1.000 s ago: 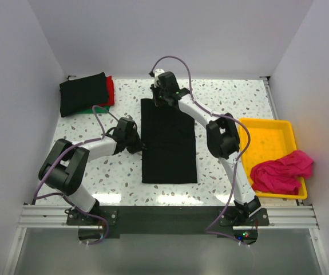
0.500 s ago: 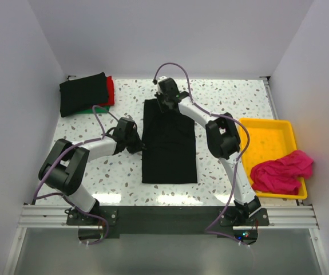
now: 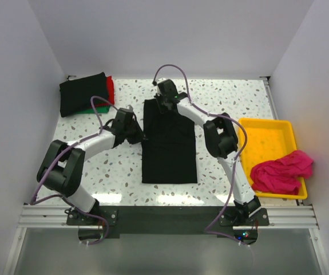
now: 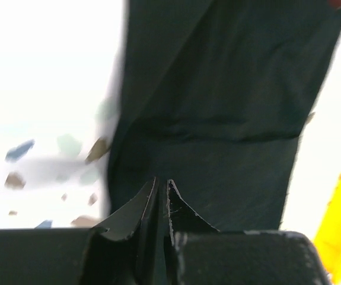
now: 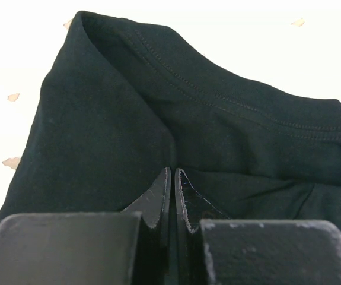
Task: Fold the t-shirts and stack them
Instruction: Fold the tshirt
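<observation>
Black t-shirt (image 3: 170, 146) lies at the table's centre as a long panel running 12 to 6 o'clock. The folded stack (image 3: 84, 94) sits at 10 o'clock, and the magenta t-shirt (image 3: 281, 172) is crumpled at 4 o'clock. My right gripper (image 5: 174, 171) is closed, apparently pinching the 12 o'clock hem. The left gripper (image 4: 161, 183), at the 9 o'clock edge, shows a mere slit, and I cannot tell what it holds. If I pull from one side only, I could skew the fold.
</observation>
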Robot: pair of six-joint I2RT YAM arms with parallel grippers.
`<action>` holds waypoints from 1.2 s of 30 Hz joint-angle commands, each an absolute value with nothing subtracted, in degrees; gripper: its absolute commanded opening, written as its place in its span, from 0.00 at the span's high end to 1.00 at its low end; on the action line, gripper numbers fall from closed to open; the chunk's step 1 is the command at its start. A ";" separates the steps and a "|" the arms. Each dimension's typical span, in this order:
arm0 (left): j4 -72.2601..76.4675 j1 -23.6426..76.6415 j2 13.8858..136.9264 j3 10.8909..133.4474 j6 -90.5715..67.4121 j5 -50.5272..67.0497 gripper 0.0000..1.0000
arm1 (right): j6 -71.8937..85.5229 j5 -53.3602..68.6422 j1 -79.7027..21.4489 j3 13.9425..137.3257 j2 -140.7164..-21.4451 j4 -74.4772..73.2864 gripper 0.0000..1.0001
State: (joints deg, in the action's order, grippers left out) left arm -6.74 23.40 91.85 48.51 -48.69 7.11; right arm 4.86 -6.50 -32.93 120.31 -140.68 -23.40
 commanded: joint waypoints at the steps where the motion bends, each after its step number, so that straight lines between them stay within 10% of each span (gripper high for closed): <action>1: -5.89 21.45 90.17 54.74 -47.55 8.00 0.87 | 4.75 -7.03 -32.52 122.96 -141.24 -24.08 0.99; 16: -0.97 17.67 116.27 80.67 -43.60 5.97 0.88 | 9.05 -1.32 -30.50 122.34 -140.01 -22.67 0.94; 26: 0.09 17.40 125.07 84.64 -41.84 7.12 0.89 | 11.86 -0.17 -29.27 122.35 -134.84 -24.34 0.55; 36: -2.11 16.96 124.98 84.55 -40.96 6.68 0.90 | 11.78 -5.09 -26.46 111.99 -125.60 -26.89 0.55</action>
